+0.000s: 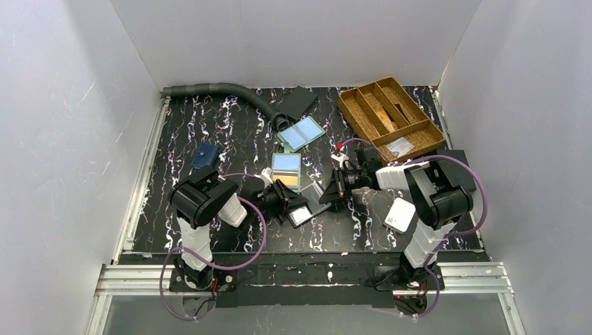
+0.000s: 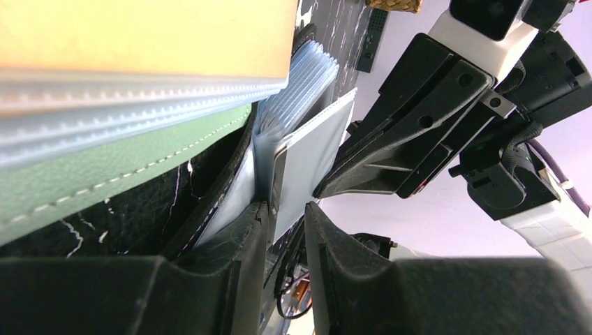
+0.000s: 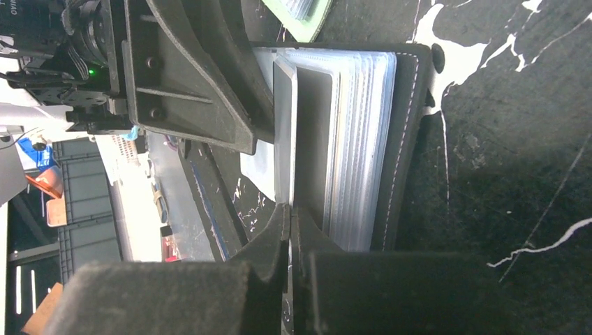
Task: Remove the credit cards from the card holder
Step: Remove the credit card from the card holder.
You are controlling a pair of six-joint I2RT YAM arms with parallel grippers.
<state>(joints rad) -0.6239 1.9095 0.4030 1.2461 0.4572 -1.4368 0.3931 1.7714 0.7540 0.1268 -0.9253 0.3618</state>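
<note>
You've got three cards showing mid-table: one grey card [image 2: 315, 157], one blue card [image 1: 287, 162], one orange card [image 1: 286, 183].
Your left gripper [image 2: 286, 234] narrowly straddles the grey one, but I can't tell whether it's clamped. Your right gripper [image 3: 290, 227] pinches the grey card [image 3: 285, 139]. The grey-green card holder [image 1: 274, 174] lies just beside them.

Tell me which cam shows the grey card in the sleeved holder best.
Right wrist. The grey card stands out of the clear sleeves, face and edge both large and sharp. Left wrist shows it too, but obliquely and partly hidden. Top external gives only a small pale patch.
</note>
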